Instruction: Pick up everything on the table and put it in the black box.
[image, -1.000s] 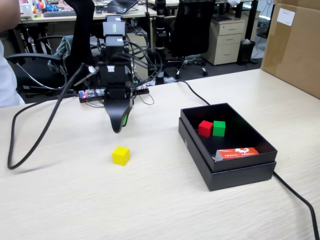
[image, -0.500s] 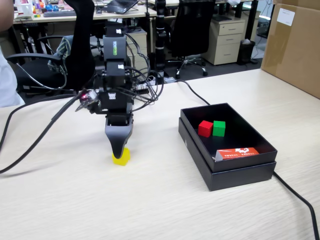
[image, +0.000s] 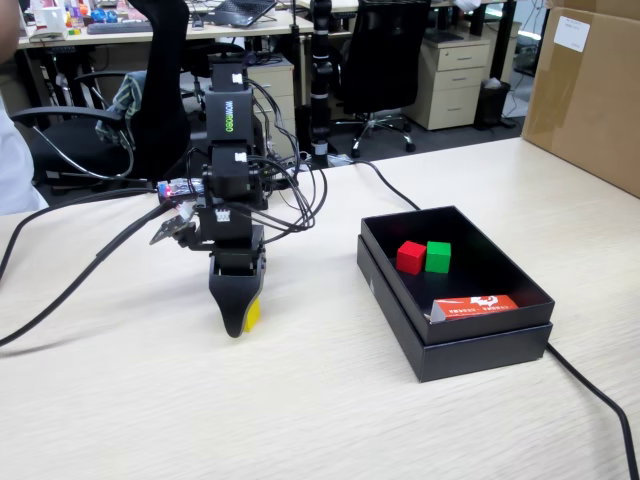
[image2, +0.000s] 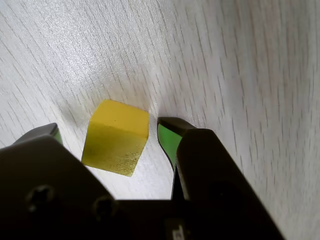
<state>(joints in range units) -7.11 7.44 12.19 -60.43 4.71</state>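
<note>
The hand stands tip-down on the tabletop with its jaws released and straddling the yellow cube, not yet pinching it, evidently so it can clench and carry the cube to the black box nearby.

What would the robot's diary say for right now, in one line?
tool: open, down around yellow cube | cube: on table, not lifted | black box: holds red cube, green cube

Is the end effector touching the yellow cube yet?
Apart. The wrist view shows the end effector open around the yellow cube, with pale table visible between the cube and each fingertip.
</note>
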